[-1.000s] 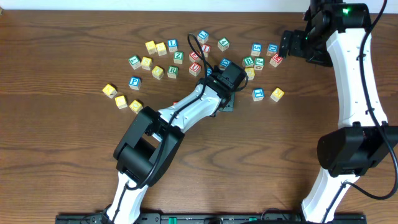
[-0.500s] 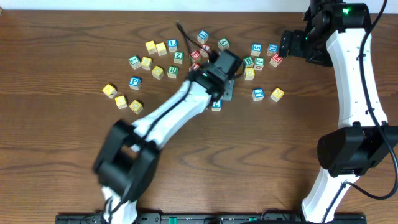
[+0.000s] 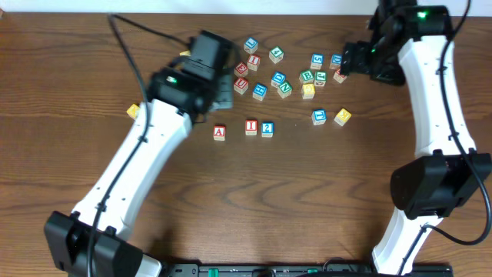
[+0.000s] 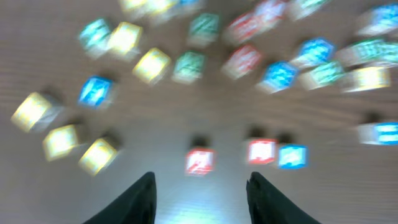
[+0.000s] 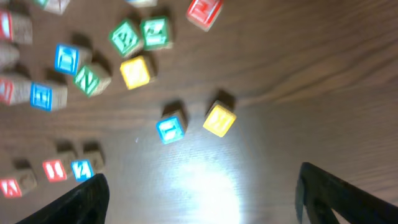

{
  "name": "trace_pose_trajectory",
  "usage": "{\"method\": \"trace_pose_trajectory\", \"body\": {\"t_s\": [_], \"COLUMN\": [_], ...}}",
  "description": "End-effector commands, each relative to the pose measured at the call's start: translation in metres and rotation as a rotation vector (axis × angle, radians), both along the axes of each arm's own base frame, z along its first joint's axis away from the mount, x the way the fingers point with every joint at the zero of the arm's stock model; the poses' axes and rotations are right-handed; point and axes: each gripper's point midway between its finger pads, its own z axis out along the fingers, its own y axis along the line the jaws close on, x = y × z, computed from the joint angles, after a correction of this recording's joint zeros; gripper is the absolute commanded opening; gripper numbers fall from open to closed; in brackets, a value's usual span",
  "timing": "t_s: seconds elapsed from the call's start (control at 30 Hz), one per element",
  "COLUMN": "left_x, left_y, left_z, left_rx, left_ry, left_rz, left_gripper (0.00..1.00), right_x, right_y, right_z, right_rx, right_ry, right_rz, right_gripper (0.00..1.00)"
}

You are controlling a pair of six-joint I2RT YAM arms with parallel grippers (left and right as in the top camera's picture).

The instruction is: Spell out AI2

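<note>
Brown wooden table [image 3: 346, 192] carries A [image 3: 220, 132], I [image 3: 251, 128] and 2 [image 3: 267, 128] in one left-to-right row, A slightly apart; the left claw [image 4: 200, 178], spread and empty, hovers nearer it than the right claw [image 5: 202, 175], also spread.

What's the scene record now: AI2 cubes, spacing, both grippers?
row: red-faced wooden cube with white A, red I cube, blue 2 cube, reading A I 2 in overhead
spacing: A apart from I; I and 2 close
left gripper: open, empty
right gripper: open, empty
other: loose letter cubes scattered beyond the row
</note>
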Motion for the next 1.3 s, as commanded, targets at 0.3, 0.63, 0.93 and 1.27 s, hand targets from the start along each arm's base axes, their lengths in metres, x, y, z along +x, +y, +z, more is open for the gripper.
{"method": "trace_pose_trajectory", "body": {"t_s": [0.3,0.63,0.93,1.27], "left_x": [-0.026,-0.031,-0.018,-0.014], "left_y": [0.076,0.053,0.039,0.033], "left_z": [-0.053,-0.112,-0.143,-0.172], "left_rx": [0.073,-0.051,-0.1,-0.115], "left_ry": [0.189,0.226,0.238,0.286], "left_rz": [0.159,0.114,0.104,0.097], "left_gripper": [0.25,0.19,0.07,0.07], "right_x": [-0.036,-0.048,-0.053,-0.047], "right_y": [0.078,0.115,0.127,0.132], "right_z": [-0.073,-0.106,-0.123,-0.126], "right_rx": [0.044,0.071,0.087,0.096], "right_ry": [0.141,0.148,0.146,0.114], "right_rz": [0.203,0.223,0.188,0.188], "right_gripper": [0.43,0.12,0.14,0.17]}}
